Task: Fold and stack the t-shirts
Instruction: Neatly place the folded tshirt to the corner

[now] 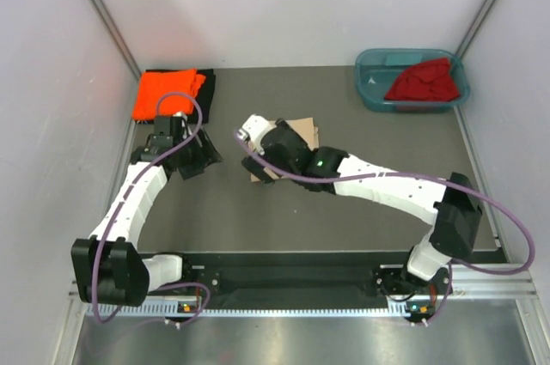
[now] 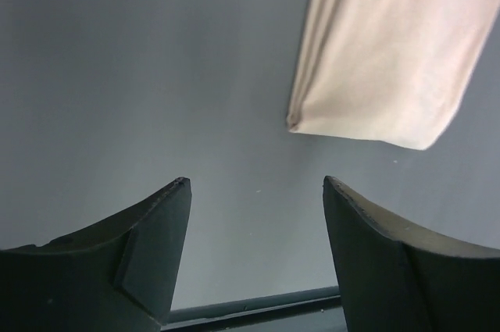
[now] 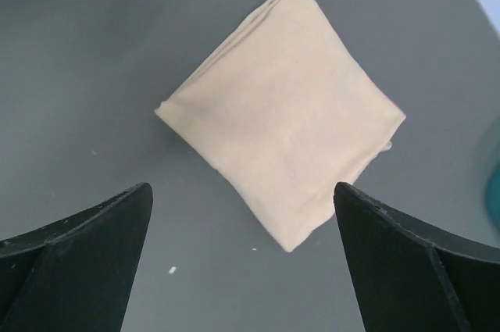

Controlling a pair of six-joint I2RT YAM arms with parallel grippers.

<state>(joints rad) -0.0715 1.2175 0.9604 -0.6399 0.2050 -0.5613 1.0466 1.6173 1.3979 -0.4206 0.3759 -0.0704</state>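
Note:
The beige-tan t-shirt [image 1: 302,130] lies folded in a square at mid-table, partly hidden under my right arm. It shows fully in the right wrist view [image 3: 285,113] and at the top right of the left wrist view [image 2: 391,58]. My right gripper [image 3: 242,187] is open and empty, hovering above it [image 1: 266,155]. My left gripper [image 1: 202,161] is open and empty over bare table to the shirt's left [image 2: 256,183]. The bright orange t-shirt [image 1: 168,94] lies folded on the black t-shirt [image 1: 209,82] at the back left. The dark red t-shirt [image 1: 423,82] lies crumpled in the tub.
The teal plastic tub [image 1: 369,90] stands at the back right corner. White walls enclose the table on the left, back and right. A black rail [image 1: 284,275] runs along the near edge by the arm bases.

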